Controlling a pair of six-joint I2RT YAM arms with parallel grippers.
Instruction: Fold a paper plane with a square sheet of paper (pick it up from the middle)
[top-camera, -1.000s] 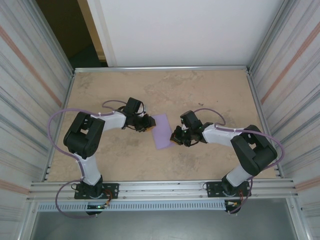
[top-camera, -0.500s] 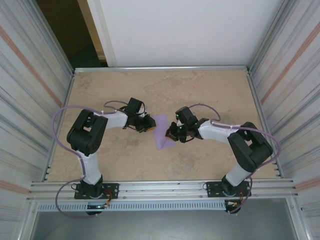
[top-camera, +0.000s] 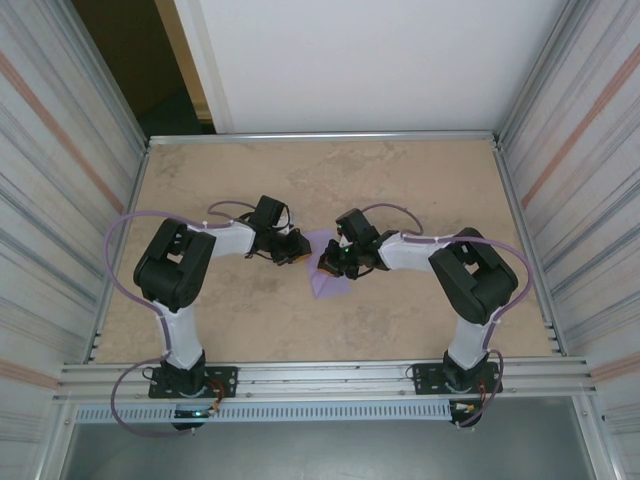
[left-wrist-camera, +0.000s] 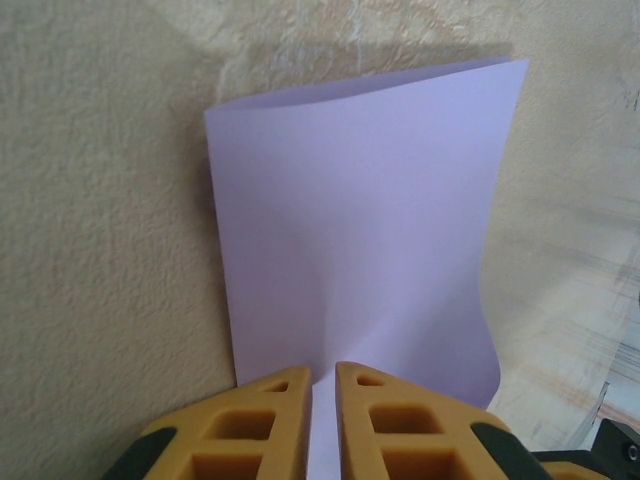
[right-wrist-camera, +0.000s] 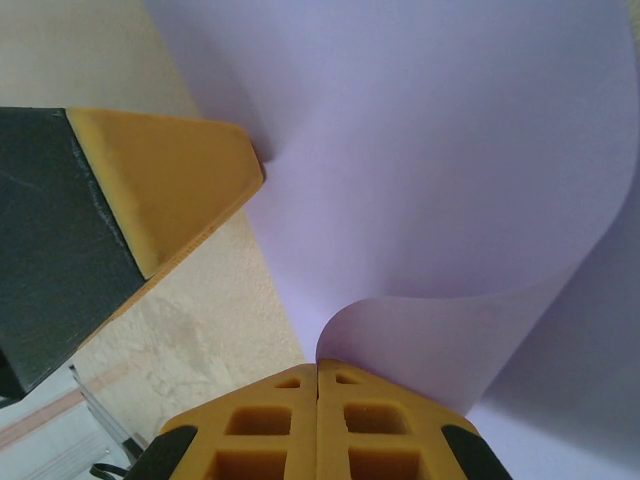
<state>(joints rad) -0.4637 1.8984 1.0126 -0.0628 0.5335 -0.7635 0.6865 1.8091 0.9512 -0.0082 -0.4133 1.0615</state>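
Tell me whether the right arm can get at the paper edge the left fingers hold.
Probably yes: the right gripper, shut on the curled sheet, sits close to the left gripper, with only paper between; the left fingers crowd that edge.

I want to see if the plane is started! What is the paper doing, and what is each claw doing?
square sheet of paper: already folded in half, one side curled up and over.
left claw: shut on the paper's near edge.
right claw: shut, pinching the curled-over edge.
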